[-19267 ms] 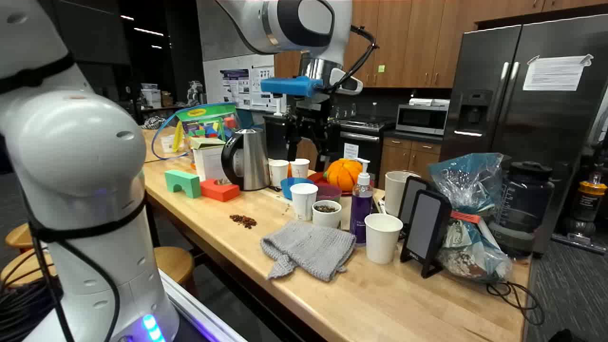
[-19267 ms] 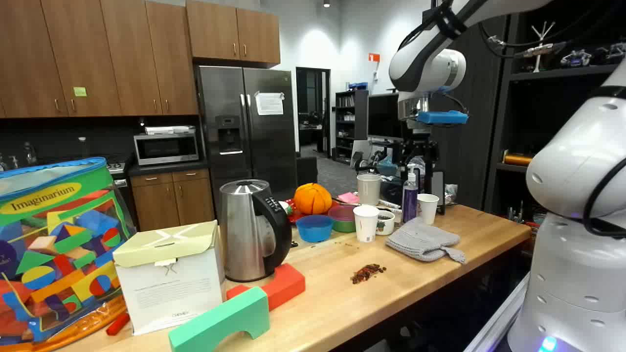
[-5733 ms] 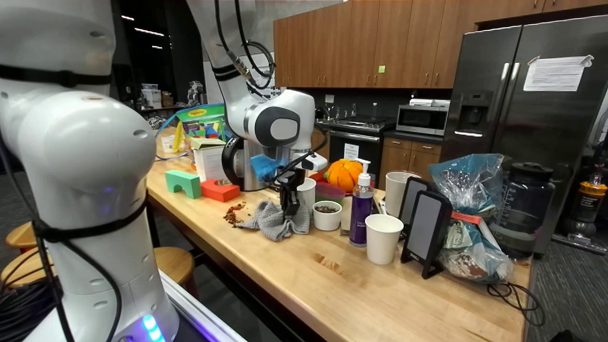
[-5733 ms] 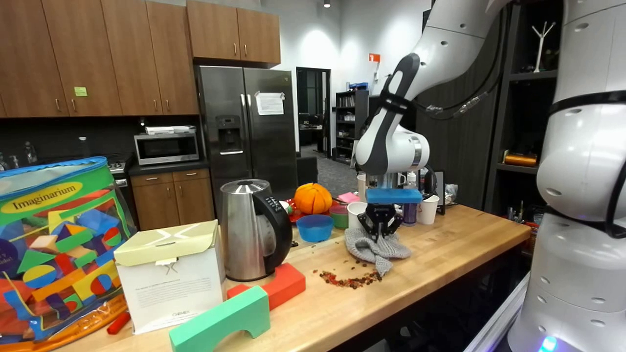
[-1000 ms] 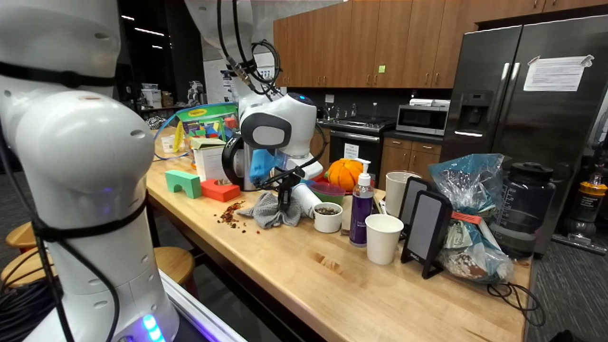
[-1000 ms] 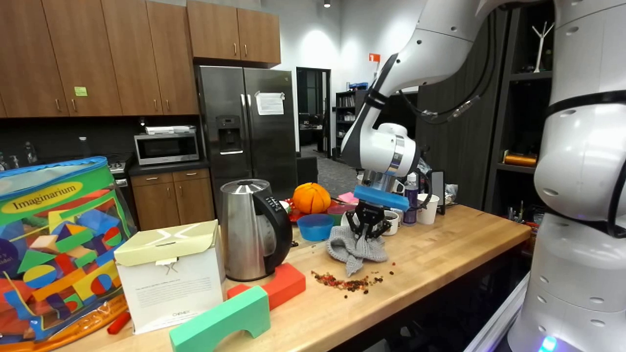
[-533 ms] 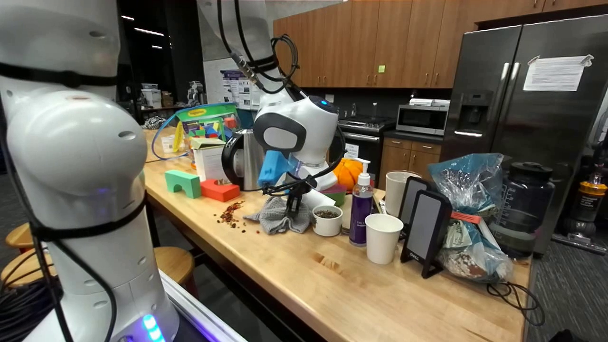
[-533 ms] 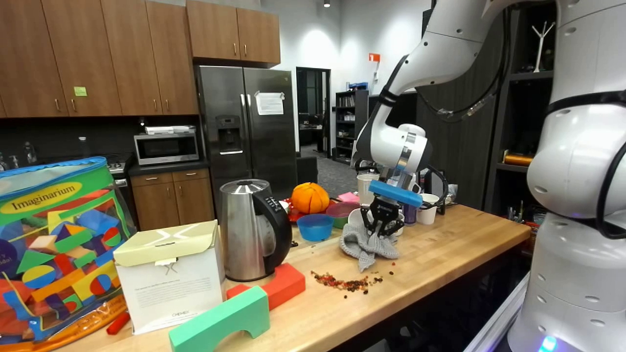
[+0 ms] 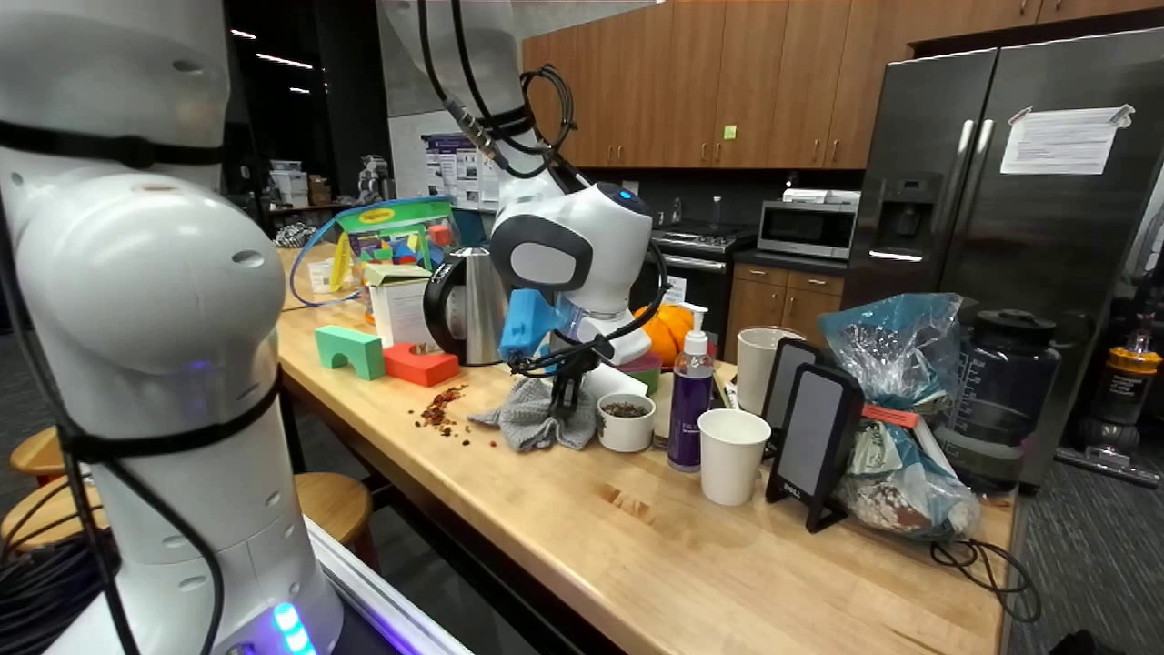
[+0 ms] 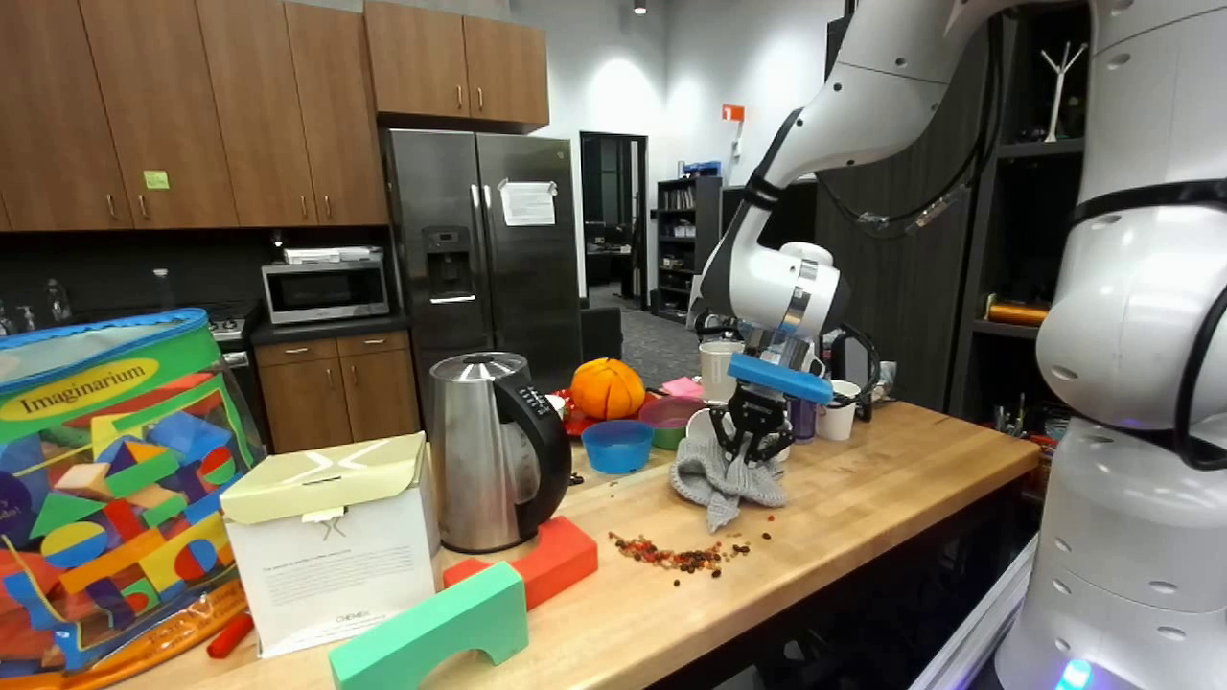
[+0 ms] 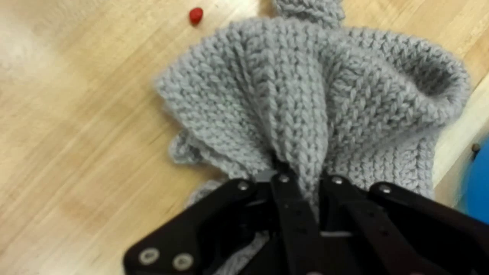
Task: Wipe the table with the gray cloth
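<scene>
The gray cloth [image 9: 526, 422] rests on the table [image 9: 727, 573] just beside the white bowl [image 9: 627, 437], the gripper [image 11: 306, 178] pinching a fold of it. Best to press it flat and sweep slowly away from the bowl, into the scattered bits [image 9: 439, 409] (loose ones could roll).

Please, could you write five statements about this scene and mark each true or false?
1. The jaws grip the gray cloth. True.
2. All the scattered bits are hidden under the cloth. False: many bits lie uncovered on the table.
3. A white cup near the cloth is tilted. True.
4. The kettle stands on the stove. False: the kettle stands on the table.
5. The purple bottle stands upright. True.
</scene>
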Robot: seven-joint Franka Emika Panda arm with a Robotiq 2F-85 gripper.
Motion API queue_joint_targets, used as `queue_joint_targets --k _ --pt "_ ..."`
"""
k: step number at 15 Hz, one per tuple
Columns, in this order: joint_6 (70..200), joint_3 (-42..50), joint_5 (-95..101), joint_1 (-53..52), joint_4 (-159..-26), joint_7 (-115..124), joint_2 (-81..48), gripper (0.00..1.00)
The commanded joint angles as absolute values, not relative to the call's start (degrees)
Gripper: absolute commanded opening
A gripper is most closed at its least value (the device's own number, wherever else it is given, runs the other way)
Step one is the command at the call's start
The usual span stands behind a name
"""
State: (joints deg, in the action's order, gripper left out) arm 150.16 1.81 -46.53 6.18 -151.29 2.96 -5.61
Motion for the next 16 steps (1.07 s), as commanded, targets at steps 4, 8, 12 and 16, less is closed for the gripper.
queue_joint_targets --k 4,8,12,16 --pt "157.59 -1.07 -32.62 -0.95 -151.15 12.52 -11.46 0.03" --pt "160.39 -2.52 -19.21 -5.09 -151.05 22.49 -12.19 0.03" --pt "159.60 -1.83 -3.34 -9.21 -149.58 33.91 -12.55 0.03" --pt "155.67 -1.58 11.72 -13.41 -145.80 45.29 -14.26 0.03"
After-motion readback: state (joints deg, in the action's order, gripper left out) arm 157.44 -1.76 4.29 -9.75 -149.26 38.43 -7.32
